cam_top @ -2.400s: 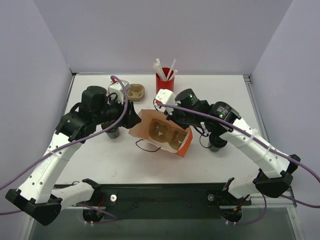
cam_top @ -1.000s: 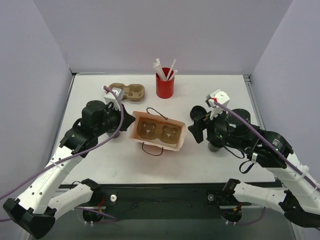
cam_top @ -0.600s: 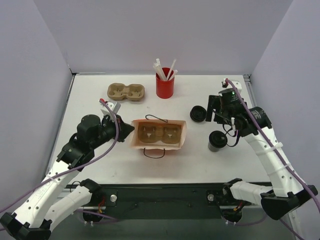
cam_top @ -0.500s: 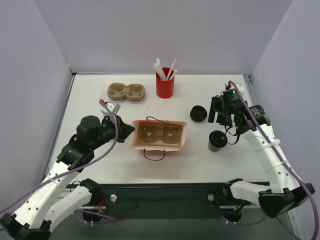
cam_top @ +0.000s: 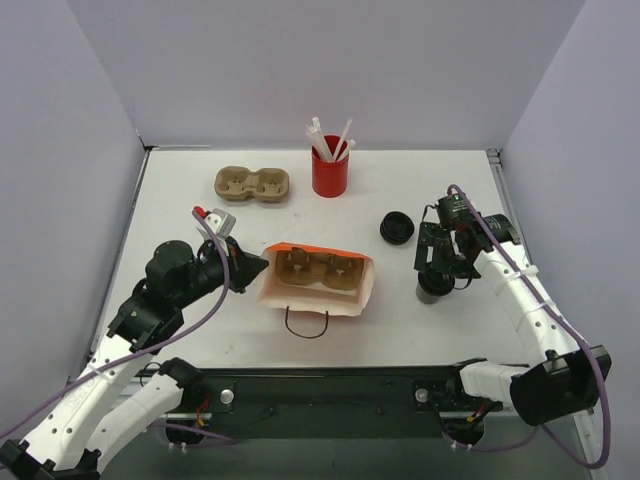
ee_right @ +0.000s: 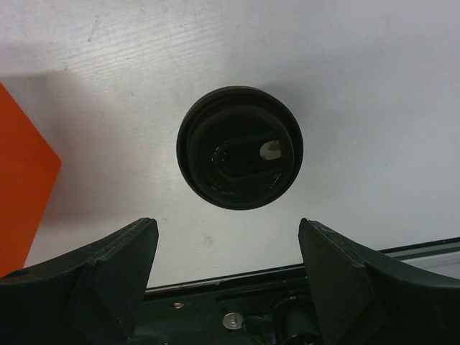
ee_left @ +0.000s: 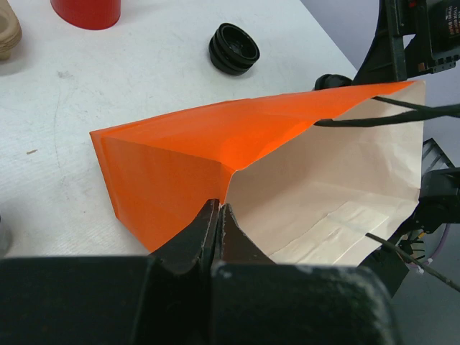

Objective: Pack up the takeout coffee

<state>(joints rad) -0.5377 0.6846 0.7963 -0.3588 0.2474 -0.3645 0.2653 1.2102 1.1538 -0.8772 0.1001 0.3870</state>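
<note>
Top external: the orange paper bag (cam_top: 335, 300) is set mouth-up at mid-tabletop (cam_top: 180, 215), its left rim pinched by the left claw (cam_top: 247, 268). This hold is judged to prop the mouth open for loading. A tan carrier (cam_top: 312, 266) of moulded cardboard, two wells, is seen inside the bag. A second carrier (cam_top: 252, 183) and the red cup of white straws (cam_top: 329, 172) are placed along the far side, apart from the work. Neither coffee is packed. A stack of black lids stands right of the bag, and the near dark cup (cam_top: 431, 291) sits under the right claw (cam_top: 436, 262). Left wrist: the left claw (ee_left: 218, 215) is clenched on a creased fold of the bag (ee_left: 165, 144). The paper is matte orange outside and pale inside, with a taped seam. The stack of black lids is seen beyond, ribbed at the side. Right wrist: the right claw (ee_right: 227, 226) is spread wide and empty. It is aligned over the near dark cup (ee_right: 239, 147), which lies just beyond the fingertips. This is judged to be the approach to a grasp. The lid is round, glossy black, with a raised ring and a small sip opening. A corner of the bag (ee_right: 21, 180) shows at left, apart from the cup.
</note>
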